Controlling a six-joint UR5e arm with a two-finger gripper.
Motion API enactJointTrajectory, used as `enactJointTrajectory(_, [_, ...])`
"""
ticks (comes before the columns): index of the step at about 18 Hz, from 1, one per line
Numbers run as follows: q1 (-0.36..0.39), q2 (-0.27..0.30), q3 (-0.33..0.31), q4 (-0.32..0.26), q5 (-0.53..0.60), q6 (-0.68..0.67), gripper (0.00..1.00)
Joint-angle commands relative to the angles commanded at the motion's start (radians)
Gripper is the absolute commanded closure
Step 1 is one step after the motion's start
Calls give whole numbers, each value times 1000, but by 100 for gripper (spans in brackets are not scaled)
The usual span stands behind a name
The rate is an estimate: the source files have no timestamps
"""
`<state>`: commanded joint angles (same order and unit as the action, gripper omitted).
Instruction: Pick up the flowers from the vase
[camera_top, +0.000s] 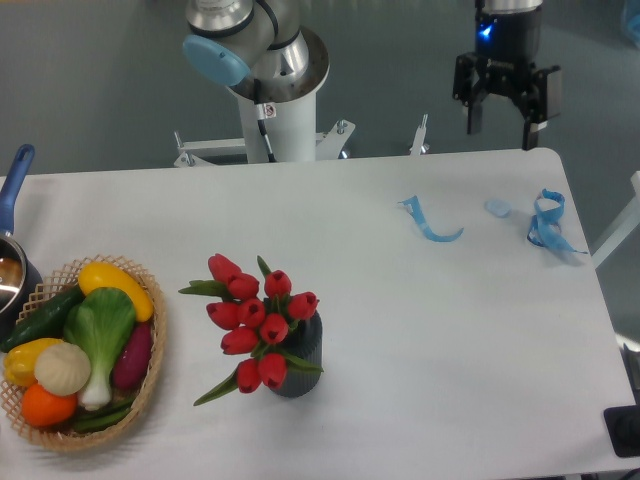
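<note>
The flowers (256, 320), a bunch of red tulip buds with green leaves, stand in the vase (300, 352), a short dark grey ribbed cylinder on the white table (400, 330), left of centre and near the front. My gripper (500, 125) hangs far off at the upper right, above the table's back edge. Its two black fingers point down and stand apart with nothing between them.
A wicker basket (150, 375) of vegetables sits at the front left, with a blue-handled pot (14, 215) behind it at the left edge. Blue ribbon scraps (432, 225) and a blue ribbon tangle (548, 225) lie at the back right. The arm's base (275, 100) stands behind the table.
</note>
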<state>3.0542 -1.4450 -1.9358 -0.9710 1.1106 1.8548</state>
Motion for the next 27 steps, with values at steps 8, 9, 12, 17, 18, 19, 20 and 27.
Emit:
enactJointTrajectory(8, [-43,-14,-18,0,-84,-173,0])
enactJointTrajectory(9, [-60,-18,-18,0,-95,-187,0])
enactJointTrajectory(12, [-95,-46,-20,0,-153,-264,0])
enactJointTrajectory(17, [-181,-95,-22,18,-233,-371,0])
enactJointTrajectory(18, [-186,-95,-22,18,-250,-415,0])
enactJointTrajectory(19, [-190,-97,-22,20,-265,-455,0])
enactJointTrajectory(20, [-192,-103,-22,20,-285,-466,0])
enactJointTrajectory(27, [-270,-193,-20,75,-400,-505,0])
